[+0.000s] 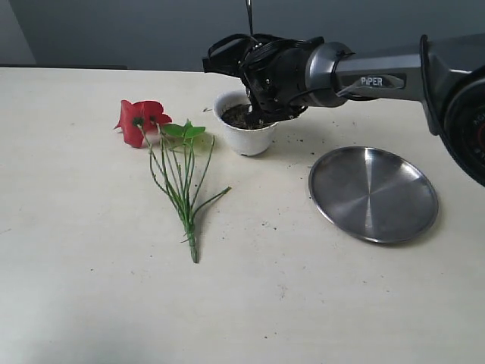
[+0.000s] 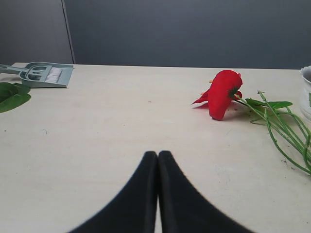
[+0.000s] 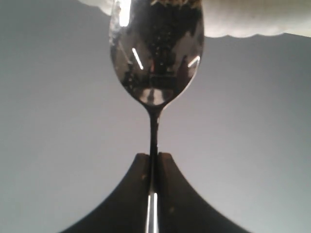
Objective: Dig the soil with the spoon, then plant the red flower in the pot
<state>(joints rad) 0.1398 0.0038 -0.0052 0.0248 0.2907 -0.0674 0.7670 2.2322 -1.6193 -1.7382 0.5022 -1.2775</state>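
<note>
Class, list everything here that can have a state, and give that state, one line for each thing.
pot: upright, holding soil
spoon: gripped by its handle, bowl at the pot
red flower: lying on the table, unplanted
steel plate: flat, nothing on it
left gripper: shut, holding nothing
right gripper: shut on the spoon

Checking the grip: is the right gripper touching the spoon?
Touching. The right wrist view shows the right gripper clamping the spoon by its handle, no gap.
</note>
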